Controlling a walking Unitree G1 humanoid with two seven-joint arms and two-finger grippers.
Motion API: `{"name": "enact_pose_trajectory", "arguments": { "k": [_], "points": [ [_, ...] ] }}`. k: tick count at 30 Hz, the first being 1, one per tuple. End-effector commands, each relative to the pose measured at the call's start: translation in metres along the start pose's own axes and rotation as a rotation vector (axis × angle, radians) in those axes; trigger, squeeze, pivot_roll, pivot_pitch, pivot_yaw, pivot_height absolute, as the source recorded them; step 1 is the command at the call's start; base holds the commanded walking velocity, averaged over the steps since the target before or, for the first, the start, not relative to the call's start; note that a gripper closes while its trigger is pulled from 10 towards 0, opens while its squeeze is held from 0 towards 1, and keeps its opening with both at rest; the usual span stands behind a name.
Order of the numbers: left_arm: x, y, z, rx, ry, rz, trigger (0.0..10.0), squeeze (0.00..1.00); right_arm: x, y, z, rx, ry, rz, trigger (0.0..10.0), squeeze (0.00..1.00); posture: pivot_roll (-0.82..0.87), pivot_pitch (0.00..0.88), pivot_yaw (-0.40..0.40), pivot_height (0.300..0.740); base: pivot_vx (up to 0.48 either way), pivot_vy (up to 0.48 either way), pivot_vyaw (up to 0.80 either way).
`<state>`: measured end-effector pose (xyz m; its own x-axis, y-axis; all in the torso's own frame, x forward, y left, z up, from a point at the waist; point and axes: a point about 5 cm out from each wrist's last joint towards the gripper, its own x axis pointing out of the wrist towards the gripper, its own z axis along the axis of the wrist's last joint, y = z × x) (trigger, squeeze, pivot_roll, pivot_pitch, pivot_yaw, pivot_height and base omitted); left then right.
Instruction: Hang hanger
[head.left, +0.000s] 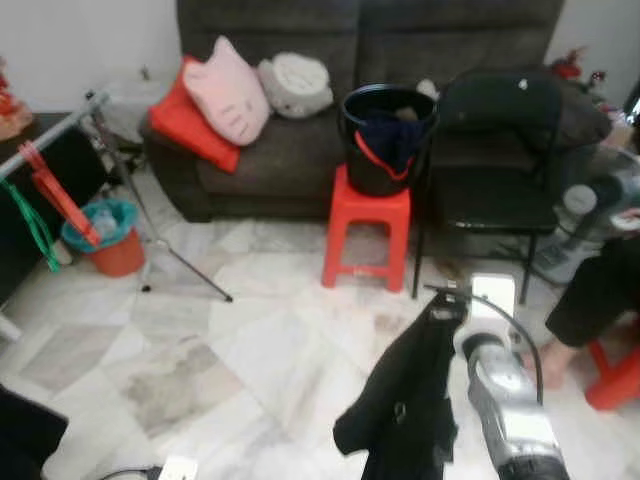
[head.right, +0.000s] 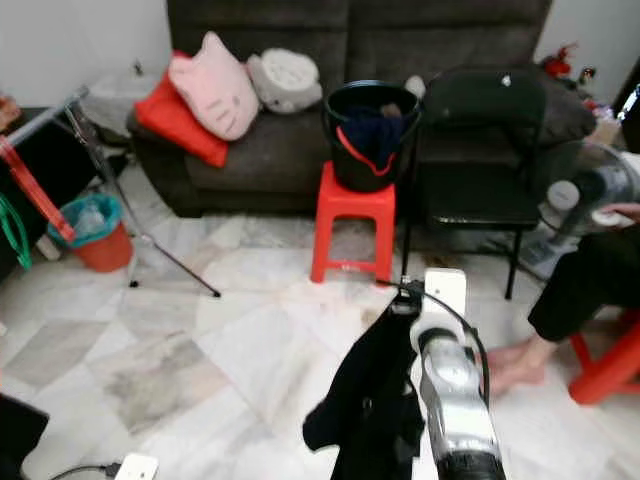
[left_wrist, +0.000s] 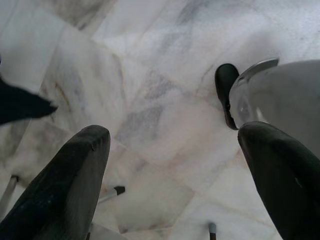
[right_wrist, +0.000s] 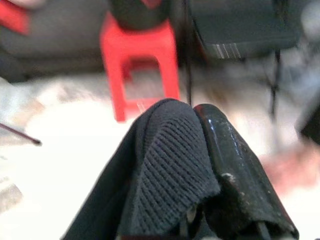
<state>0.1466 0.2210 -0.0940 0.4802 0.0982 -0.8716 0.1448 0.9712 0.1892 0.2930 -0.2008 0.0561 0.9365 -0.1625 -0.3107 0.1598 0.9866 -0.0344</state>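
Note:
My right gripper (head.left: 446, 300) is held out low over the marble floor, shut on a black knit garment (head.left: 405, 400) that hangs down to the left of the silver arm. In the right wrist view the garment (right_wrist: 150, 175) is bunched against one black finger (right_wrist: 235, 165); any hanger inside the cloth is hidden. A clothes rack bar (head.left: 55, 128) stands at the far left, with a red hanger (head.left: 55, 192) and a green hanger (head.left: 33, 225) on it. My left gripper (left_wrist: 172, 185) points down at the floor, open and with nothing in it.
A red stool (head.left: 366, 235) carrying a black bucket (head.left: 387, 135) of clothes stands ahead, next to a black folding chair (head.left: 490, 150) and a dark sofa (head.left: 290, 150). A seated person's leg and bare foot (head.left: 555, 355) are at the right beside a fan (head.left: 590, 205). A teal-lined bin (head.left: 105, 235) sits by the rack legs.

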Motion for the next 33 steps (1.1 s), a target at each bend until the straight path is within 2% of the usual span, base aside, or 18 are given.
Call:
{"name": "enact_pose_trajectory", "arguments": {
  "k": [1,3,6,14,18,24,33],
  "points": [
    [0.0,0.002,0.001,-0.008,0.001,0.007,10.0,0.0,0.004,-0.006,-0.005,0.063,0.008,-0.043,10.0,0.0,-0.02,0.0,0.025,0.74,0.0,0.0,0.0],
    [0.0,0.002,0.0,-0.019,0.002,0.007,10.0,0.0,0.003,-0.006,-0.016,0.094,0.038,-0.061,10.0,0.0,-0.02,0.0,0.025,0.74,0.0,0.0,0.0],
    [0.0,0.002,-0.001,-0.016,0.004,0.007,10.0,0.0,0.002,-0.005,-0.021,0.122,0.041,-0.067,10.0,0.0,-0.02,0.0,0.028,0.74,0.0,0.0,0.0],
    [-0.001,0.002,-0.003,-0.014,0.007,0.003,10.0,0.0,0.001,0.001,-0.025,0.157,-0.013,-0.076,10.0,0.0,-0.01,0.0,0.025,0.74,0.0,0.0,0.0],
    [-0.001,0.003,-0.003,-0.007,0.009,0.002,10.0,0.0,0.0,0.001,-0.022,0.145,-0.044,-0.082,10.0,0.0,-0.02,0.0,0.027,0.74,0.0,0.0,0.0],
    [-0.001,0.003,-0.004,0.006,0.012,-0.001,10.0,0.0,-0.002,0.001,-0.018,0.132,-0.105,-0.084,10.0,0.0,-0.02,0.0,0.031,0.74,0.0,0.0,0.8],
    [-0.001,0.003,-0.004,0.012,0.011,-0.004,10.0,0.0,-0.002,0.003,-0.018,0.108,-0.114,-0.078,10.0,0.0,-0.02,0.0,0.032,0.74,0.0,0.0,0.8]
  ]
}}
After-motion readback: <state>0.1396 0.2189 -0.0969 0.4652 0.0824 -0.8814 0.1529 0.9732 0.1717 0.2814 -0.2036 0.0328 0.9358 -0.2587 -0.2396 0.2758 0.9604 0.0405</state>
